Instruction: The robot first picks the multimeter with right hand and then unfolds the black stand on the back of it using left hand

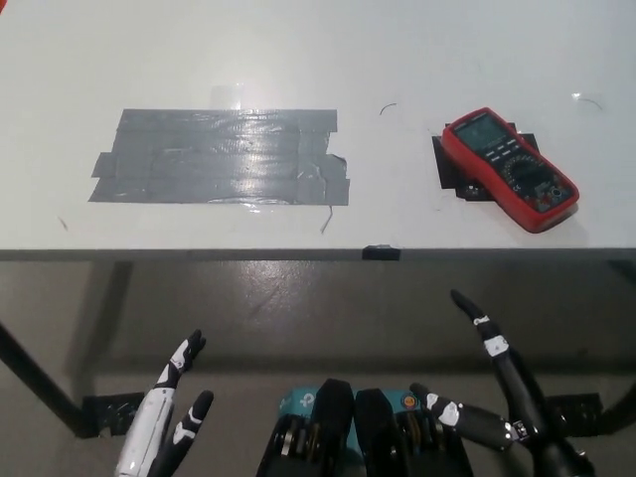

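The red multimeter [510,168] lies face up on the white table [298,50] at the right, turned at an angle, with a black patch showing under its left side. My black right hand [497,393] is low at the bottom right, below the table edge and well short of the multimeter, open with fingers spread. My white left hand [164,422] rests at the bottom left, below the table edge, open and holding nothing.
A wide patch of grey tape [221,157] covers the table's left middle. A small black tab [381,252] sits on the front edge. Black table legs and feet [99,412] stand on the floor below.
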`<action>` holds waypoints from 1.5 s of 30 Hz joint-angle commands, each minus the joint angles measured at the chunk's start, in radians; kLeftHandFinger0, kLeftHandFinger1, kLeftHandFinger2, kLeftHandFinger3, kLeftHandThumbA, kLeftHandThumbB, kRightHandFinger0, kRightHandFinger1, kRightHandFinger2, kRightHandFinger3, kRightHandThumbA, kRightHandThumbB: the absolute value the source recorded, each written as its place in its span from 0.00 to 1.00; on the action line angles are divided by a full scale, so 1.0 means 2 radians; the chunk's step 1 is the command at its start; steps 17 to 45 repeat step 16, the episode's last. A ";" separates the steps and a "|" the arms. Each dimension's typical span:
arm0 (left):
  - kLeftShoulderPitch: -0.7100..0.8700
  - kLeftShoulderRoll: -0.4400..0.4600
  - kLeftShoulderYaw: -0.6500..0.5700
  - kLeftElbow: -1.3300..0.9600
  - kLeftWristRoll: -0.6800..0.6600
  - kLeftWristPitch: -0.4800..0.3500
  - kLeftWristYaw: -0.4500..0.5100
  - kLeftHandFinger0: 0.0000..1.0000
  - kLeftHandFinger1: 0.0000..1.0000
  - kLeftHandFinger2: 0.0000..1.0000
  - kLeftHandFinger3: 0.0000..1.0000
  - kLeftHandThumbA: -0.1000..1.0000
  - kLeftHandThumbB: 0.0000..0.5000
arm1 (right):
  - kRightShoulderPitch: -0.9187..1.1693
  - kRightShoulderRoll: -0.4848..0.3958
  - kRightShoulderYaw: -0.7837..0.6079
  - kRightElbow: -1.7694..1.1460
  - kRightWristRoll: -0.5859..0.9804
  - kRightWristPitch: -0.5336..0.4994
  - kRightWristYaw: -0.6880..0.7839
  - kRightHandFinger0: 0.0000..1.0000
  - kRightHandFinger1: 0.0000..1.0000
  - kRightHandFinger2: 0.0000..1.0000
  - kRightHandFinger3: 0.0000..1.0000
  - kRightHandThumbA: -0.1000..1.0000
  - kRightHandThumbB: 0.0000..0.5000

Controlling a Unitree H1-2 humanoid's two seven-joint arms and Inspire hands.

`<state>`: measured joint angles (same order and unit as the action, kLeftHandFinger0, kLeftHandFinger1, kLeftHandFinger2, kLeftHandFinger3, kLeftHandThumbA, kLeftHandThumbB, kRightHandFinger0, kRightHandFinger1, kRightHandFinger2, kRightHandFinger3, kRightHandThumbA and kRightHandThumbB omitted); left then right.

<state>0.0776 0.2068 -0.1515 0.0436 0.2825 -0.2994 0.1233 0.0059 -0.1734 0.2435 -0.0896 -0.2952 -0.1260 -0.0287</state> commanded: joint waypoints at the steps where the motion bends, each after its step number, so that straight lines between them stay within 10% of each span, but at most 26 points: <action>1: 0.001 -0.003 0.008 0.002 -0.019 -0.003 -0.014 1.00 1.00 1.00 1.00 1.00 0.36 | -0.005 0.005 -0.001 -0.004 0.009 -0.007 0.015 1.00 1.00 1.00 1.00 0.80 0.61; 45: -0.018 -0.006 0.012 0.016 -0.018 -0.007 -0.021 1.00 1.00 1.00 1.00 1.00 0.34 | -0.017 0.000 -0.010 0.000 0.020 0.007 0.035 1.00 1.00 1.00 1.00 0.80 0.52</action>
